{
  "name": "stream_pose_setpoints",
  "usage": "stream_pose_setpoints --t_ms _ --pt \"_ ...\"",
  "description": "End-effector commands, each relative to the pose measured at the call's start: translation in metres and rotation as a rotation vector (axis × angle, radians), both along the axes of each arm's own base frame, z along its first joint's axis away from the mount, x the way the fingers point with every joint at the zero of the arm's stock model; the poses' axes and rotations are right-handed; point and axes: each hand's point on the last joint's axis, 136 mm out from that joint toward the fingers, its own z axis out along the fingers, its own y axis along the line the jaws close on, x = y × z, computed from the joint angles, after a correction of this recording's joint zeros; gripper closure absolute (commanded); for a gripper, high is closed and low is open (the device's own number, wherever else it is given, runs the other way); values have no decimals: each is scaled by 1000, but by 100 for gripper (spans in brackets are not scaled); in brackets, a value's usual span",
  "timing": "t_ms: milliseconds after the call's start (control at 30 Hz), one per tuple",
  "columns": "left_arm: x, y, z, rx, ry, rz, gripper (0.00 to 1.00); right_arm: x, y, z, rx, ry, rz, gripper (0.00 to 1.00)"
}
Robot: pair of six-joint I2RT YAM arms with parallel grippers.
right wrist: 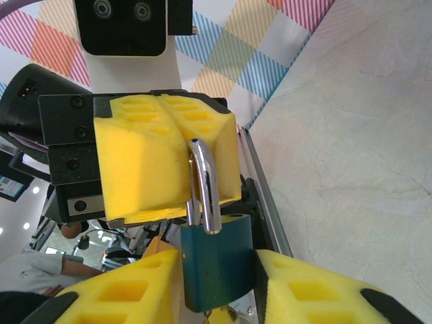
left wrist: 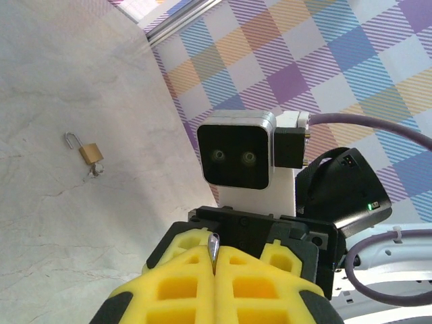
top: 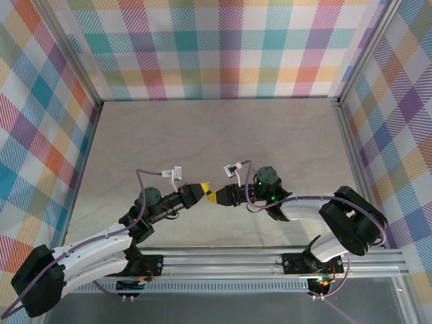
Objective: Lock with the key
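Step in hand: closing the padlock, judged from how both arms meet on it.
Padlock place: held off the worktop, above its middle and towards the near edge.
Right end effector: grasping the dark green padlock body, with a yellow pad against each side.
Left end effector: clenched, and the silver shackle sits at the seam of its fingers, so it appears pinched there. Its own wrist view shows only a thin metal sliver between the pads.
Shackle state: one leg enters the body and the other seems to end free at the body's top. I judge it not yet latched.
Key: cannot tell. A gold glint under the body at the bottom of the right wrist view may be it.
Next move calls for: lining the free leg over its hole and pressing shackle and body together along the shackle's axis. The key is then turned, if it is seated.
Also there: a small brass padlock lies flat on the worktop, well apart from both arms.
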Motion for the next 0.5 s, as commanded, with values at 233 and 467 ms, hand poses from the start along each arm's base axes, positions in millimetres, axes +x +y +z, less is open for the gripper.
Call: stream_pose_setpoints --t_ms 233,467 --pt "-9 -1 23 -60 -52 -31 100 12 -6 3 -66 -49 -100 64" --pt "-14 -2 30 -90 -70 -57 100 18 -7 1 -124 -48 -125 73"
